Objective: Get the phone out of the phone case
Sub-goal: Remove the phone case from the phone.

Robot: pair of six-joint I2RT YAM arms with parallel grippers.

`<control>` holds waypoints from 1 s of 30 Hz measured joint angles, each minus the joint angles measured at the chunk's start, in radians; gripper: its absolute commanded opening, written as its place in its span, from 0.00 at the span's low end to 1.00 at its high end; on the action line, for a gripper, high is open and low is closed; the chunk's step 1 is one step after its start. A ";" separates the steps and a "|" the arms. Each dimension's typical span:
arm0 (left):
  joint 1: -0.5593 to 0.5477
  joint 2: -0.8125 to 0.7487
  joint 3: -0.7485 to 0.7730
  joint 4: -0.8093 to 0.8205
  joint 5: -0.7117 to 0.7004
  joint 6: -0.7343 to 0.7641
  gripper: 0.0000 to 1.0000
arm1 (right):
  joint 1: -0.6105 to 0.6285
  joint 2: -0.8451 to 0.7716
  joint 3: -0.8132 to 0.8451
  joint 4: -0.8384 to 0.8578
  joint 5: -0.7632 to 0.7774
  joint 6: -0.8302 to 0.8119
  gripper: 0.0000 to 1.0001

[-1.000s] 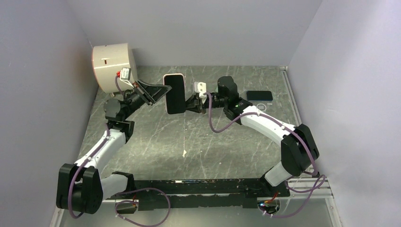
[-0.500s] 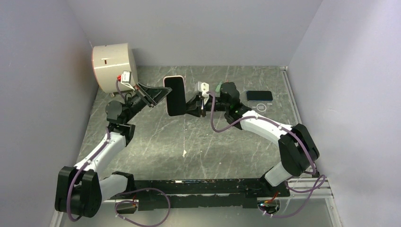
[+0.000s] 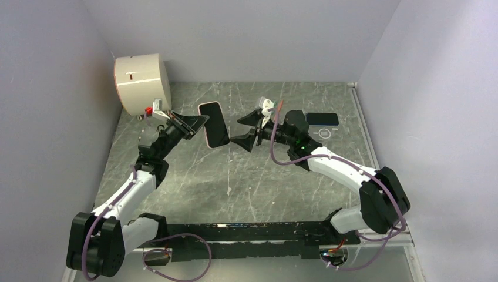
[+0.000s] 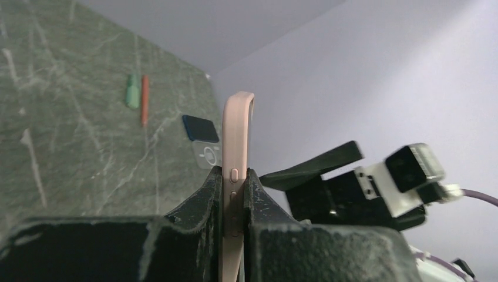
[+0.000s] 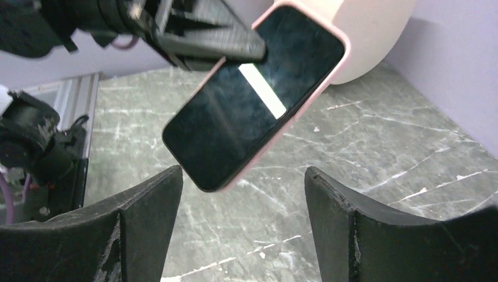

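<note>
At the far left one cream cylindrical drum (image 3: 140,82) lies on its side on the grey-green marbled table (image 3: 282,176). Just right of it the left gripper (image 3: 199,121) is closed on the single pale pink, soft-looking phone case (image 4: 237,135), pinching it front and back and holding it in the air above the far middle of the table. The one black glass-fronted phone (image 5: 252,100) is partly out of it. The phone is likely rigid, slick on its screen and breakable if dropped. The case rim probably flexes, so a free corner of that rim looks the best place to peel. To the right, the right gripper (image 3: 237,130) is spread wide and empty, near the phone but apart from it. On the table at the far right lie one dark flat slab (image 3: 322,118), one white pad with a ring (image 3: 323,133), one green pen (image 4: 133,91) and one orange pen (image 4: 144,98).
</note>
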 measured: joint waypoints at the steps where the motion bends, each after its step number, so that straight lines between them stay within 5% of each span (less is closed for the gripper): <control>1: 0.006 0.006 -0.008 -0.005 -0.006 0.000 0.02 | 0.000 -0.009 0.000 0.004 0.009 0.014 0.81; 18: 0.045 0.023 -0.060 0.037 -0.045 -0.051 0.02 | 0.000 0.130 0.047 0.105 -0.019 0.519 0.72; 30: 0.046 0.023 -0.065 0.107 -0.019 -0.089 0.02 | 0.000 0.176 0.074 0.186 -0.092 0.658 0.61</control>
